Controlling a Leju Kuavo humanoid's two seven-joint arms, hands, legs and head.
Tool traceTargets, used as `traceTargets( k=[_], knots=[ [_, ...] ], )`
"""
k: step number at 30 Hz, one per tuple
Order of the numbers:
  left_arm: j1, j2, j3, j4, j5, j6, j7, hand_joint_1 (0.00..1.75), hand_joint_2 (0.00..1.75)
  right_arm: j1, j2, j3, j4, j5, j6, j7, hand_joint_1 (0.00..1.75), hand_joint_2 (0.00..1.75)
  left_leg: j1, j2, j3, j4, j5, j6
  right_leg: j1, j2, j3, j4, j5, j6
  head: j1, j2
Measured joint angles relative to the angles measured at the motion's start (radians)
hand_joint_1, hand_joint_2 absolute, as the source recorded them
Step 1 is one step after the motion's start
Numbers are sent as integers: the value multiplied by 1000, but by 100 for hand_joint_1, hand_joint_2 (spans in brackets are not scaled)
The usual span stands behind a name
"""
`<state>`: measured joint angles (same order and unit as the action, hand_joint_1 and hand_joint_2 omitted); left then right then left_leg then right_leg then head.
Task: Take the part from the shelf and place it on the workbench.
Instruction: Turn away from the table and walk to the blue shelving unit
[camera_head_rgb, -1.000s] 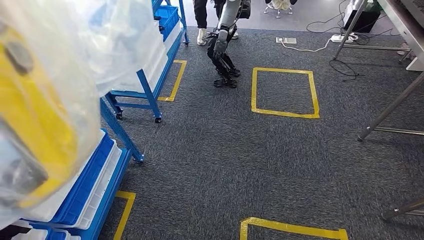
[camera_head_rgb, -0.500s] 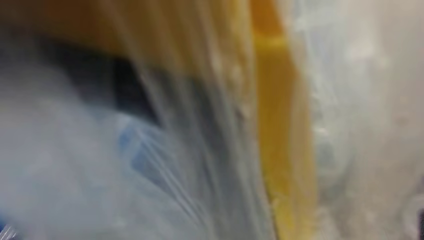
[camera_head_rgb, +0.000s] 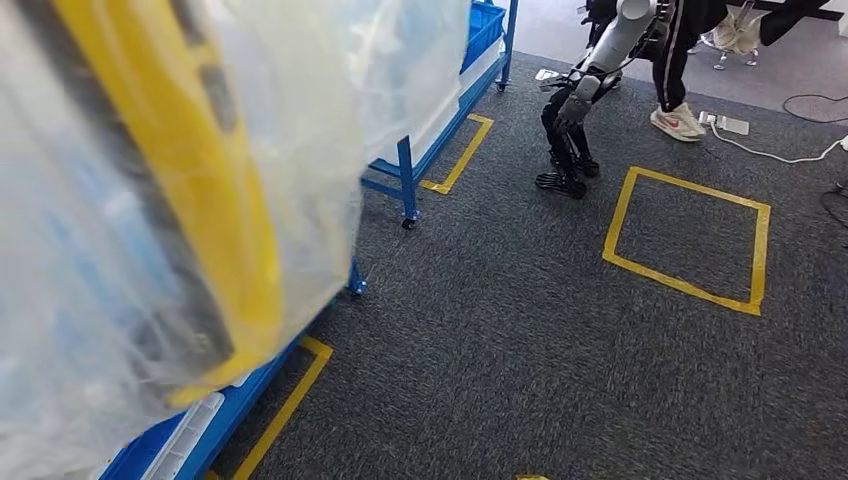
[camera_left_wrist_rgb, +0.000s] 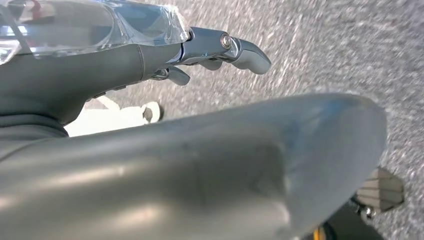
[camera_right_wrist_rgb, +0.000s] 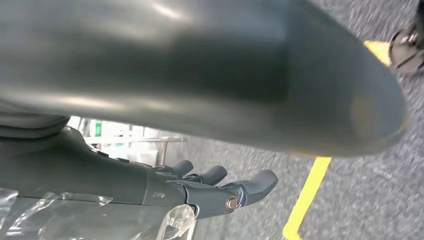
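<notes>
No readable writing. Part, yellow in clear bag, fills head view's left, close to camera. Left hand and right hand are empty over the floor, fingers straight. Blue shelf alongside; open grey carpet right. Half second ago bag covered whole view.

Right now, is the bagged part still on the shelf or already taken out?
Still there: the yellow part in its clear bag sits close before the head camera, on the blue shelf.

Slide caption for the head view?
Plastic-wrapped yellow part fills the near left; blue shelf rack, another robot beyond.
</notes>
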<state>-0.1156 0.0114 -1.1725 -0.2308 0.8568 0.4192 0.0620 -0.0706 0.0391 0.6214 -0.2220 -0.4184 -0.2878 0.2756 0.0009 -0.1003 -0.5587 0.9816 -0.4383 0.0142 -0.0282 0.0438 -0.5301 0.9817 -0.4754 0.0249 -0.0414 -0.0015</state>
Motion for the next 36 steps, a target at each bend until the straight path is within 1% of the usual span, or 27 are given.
traceTargets(
  k=[2,4,5,6,7,8,9,10,11,12,14,16,18,19,20,21,22,23,24,25,26,27,29,31,33,35,36],
  knots=[
    [-2,0,0,0,-1,0,0,0,0,1,0,0,0,-1,-1,0,0,0,0,52,-50,101,-52,-9,2,-26,1,-2,-1,-10,-5,0],
    [-5,0,0,0,-1,0,0,0,0,2,0,0,0,-4,-2,0,0,0,1,78,-123,242,-107,-16,7,-53,2,-1,-5,-16,-8,0],
    [-4,0,0,0,-1,0,0,0,0,2,0,0,0,-6,-3,-1,0,0,2,82,-145,283,-116,-16,9,-65,4,-1,-7,-17,-9,0],
    [-2,0,0,0,-1,0,0,0,0,2,0,0,0,-8,-4,-1,0,0,2,84,-146,284,-104,-15,10,-77,6,-1,-9,-17,-9,0],
    [-1,0,0,0,-1,0,-1,0,0,2,0,0,0,-10,-5,-1,0,0,0,88,-125,241,-76,-11,12,-87,10,-1,-12,-17,-9,0],
    [0,0,0,0,-2,1,-1,0,0,1,0,0,0,-11,-5,-1,0,0,-3,101,-88,167,-39,-4,13,-96,15,-2,-15,-17,-9,0],
    [-1,0,0,0,-2,1,-3,0,0,1,1,0,0,-12,-5,-1,0,0,-10,124,-48,89,-9,6,15,-105,21,-2,-18,-15,-9,0],
    [-3,1,0,0,-1,1,-4,0,0,1,2,0,0,-12,-6,-1,0,0,-17,143,-18,29,11,15,16,-113,25,-2,-22,-12,-9,0],
    [-5,2,0,0,-1,2,-5,0,0,0,2,0,0,-12,-7,-2,0,0,-24,157,-2,-6,19,22,17,-120,28,-2,-25,-9,-10,0],
    [-5,2,0,0,-1,2,-6,0,0,-2,3,0,0,-12,-8,-2,0,0,-29,160,2,-17,18,26,17,-127,31,-3,-28,-5,-10,0],
    [-4,2,0,0,-1,1,-7,0,0,-6,4,0,0,-12,-9,-5,0,0,-26,142,7,-27,22,30,16,-134,39,-5,-33,5,-10,0],
    [-2,1,0,0,0,1,-7,0,0,-9,5,0,0,-12,-12,-8,0,0,-16,123,18,-42,30,35,17,-100,29,31,-59,13,-9,0],
    [-4,0,-1,0,0,1,-6,0,0,-7,3,0,0,-13,-15,-12,0,0,-10,104,23,-47,33,40,16,-57,-27,149,-119,18,-5,0],
    [-5,0,-1,0,0,1,-6,0,0,-6,3,0,0,-14,-16,-13,0,0,-10,93,23,-46,34,41,15,-50,-65,219,-146,19,-5,0],
    [-5,-1,-1,0,0,1,-6,0,0,-4,2,0,0,-15,-16,-14,0,0,-9,81,24,-46,33,41,13,-48,-95,268,-156,22,-4,0],
    [-4,-1,-1,0,0,1,-6,0,0,-4,1,0,0,-16,-17,-14,0,0,-7,68,24,-45,33,40,12,-48,-109,281,-146,24,-4,0],
    [-3,-2,-1,0,0,1,-6,0,0,-3,1,0,0,-18,-17,-14,0,0,-4,55,25,-43,31,37,10,-46,-103,251,-115,27,-4,0],
    [-2,-2,-1,0,0,1,-6,0,0,-3,0,0,0,-18,-17,-13,0,0,-1,41,26,-39,29,33,5,-37,-78,186,-72,32,-4,0],
    [-2,-2,-1,0,0,1,-6,0,0,-2,0,0,0,-18,-16,-13,0,0,1,28,24,-33,24,27,0,-18,-49,114,-37,37,-4,0],
    [-3,-2,-1,0,1,1,-6,0,0,-1,0,0,0,-18,-16,-13,0,0,2,17,22,-25,20,20,-4,-1,-26,57,-12,37,-3,0],
    [-3,-2,-1,0,1,1,-6,0,0,-2,0,0,0,-17,-16,-12,0,0,2,8,18,-20,17,13,-6,11,-12,22,-1,34,-3,0],
    [-3,-2,-1,0,1,2,-7,0,0,-2,0,0,0,-17,-16,-12,0,0,2,1,14,-18,15,8,-4,16,-8,12,-2,27,-3,0],
    [-2,-2,-1,0,2,2,-7,0,0,-5,0,0,0,-16,-17,-11,0,0,6,-9,10,-19,17,0,1,-2,-8,12,0,9,-4,0],
    [0,-3,-1,0,3,2,-7,0,0,-6,0,0,0,-15,-16,-11,0,0,8,18,-4,12,-2,-8,2,-21,-8,10,3,-6,-6,0],
    [-2,-4,-1,0,4,2,-7,0,0,-4,0,0,0,-14,-16,-12,0,0,7,64,-56,121,-59,-16,3,-42,-8,8,2,-16,-11,0],
    [-4,-4,-1,0,4,2,-7,0,0,-2,-1,0,0,-12,-16,-12,0,0,8,81,-122,257,-114,-20,6,-66,-8,9,0,-20,-13,0],
    [-2,-4,-1,0,4,2,-7,0,0,-1,-1,0,0,-12,-16,-12,0,0,8,83,-138,289,-119,-20,7,-77,-8,9,-2,-21,-13,0]
  ],
)
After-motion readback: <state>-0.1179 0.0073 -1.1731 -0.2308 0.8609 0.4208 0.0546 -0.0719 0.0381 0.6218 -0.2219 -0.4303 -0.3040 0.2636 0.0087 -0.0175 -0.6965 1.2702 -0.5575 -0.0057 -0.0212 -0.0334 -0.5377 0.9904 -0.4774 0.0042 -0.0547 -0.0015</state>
